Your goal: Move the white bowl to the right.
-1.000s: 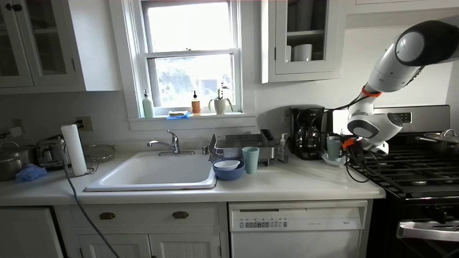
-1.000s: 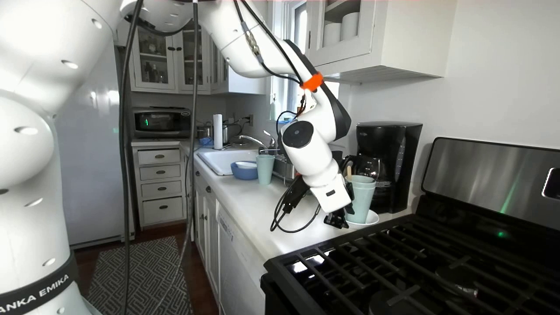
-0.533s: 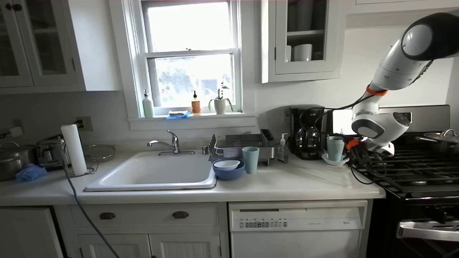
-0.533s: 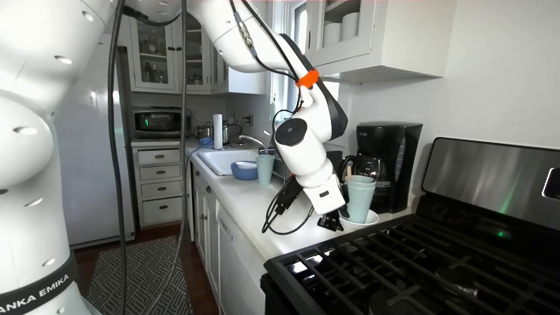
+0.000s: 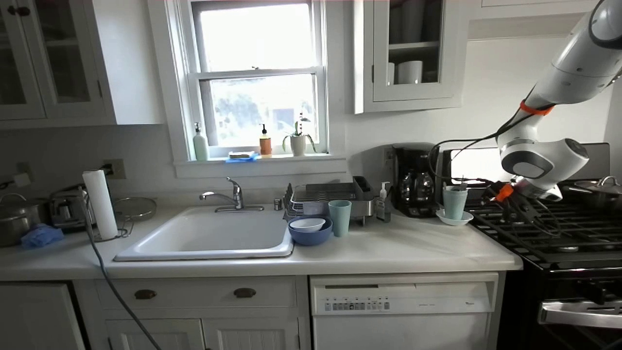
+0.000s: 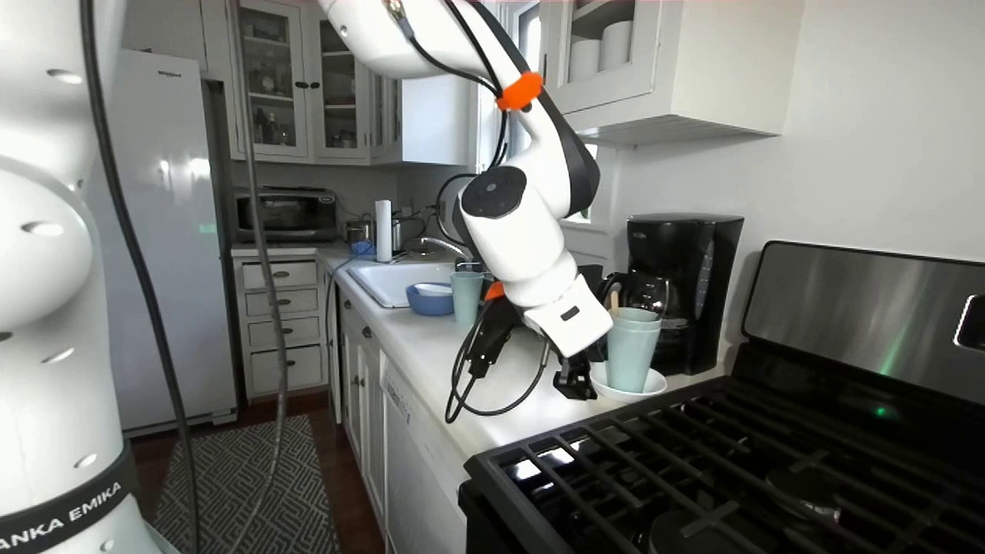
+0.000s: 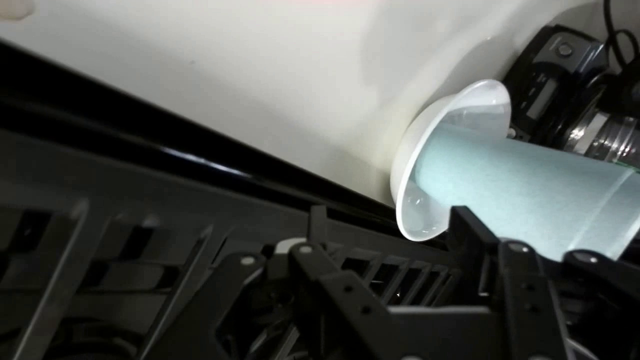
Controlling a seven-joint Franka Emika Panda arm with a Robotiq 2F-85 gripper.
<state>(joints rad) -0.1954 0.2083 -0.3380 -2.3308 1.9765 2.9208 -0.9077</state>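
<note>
A shallow white bowl [image 5: 453, 222] sits at the right end of the counter beside the stove; it also shows in the wrist view [image 7: 404, 156]. A pale blue-green cup [image 6: 633, 355], apparently a nested pair, stands upright in it with sticks poking out. A near-identical cup [image 5: 340, 218] stands by the dish rack. Another small white bowl [image 5: 307, 223] rests in a dark-blue bowl [image 5: 311, 237]. My gripper [image 6: 575, 382] is beside the bowl, apart from it. In the wrist view, my gripper [image 7: 387, 214] is open and empty, one finger overlapping the cup and bowl in line of sight.
A black coffee maker [image 6: 685, 292] stands behind the cup. The stove [image 6: 692, 469] with raised grates adjoins the counter's end. A dish rack [image 5: 325, 192] and a soap bottle [image 5: 383, 204] stand left of the coffee maker. A pot [image 5: 600, 187] sits at the stove's back.
My gripper has moved away from the cup and bowl, rightward over the stove in an exterior view, and slightly up. The cup and bowl stand where they were, now less covered.
</note>
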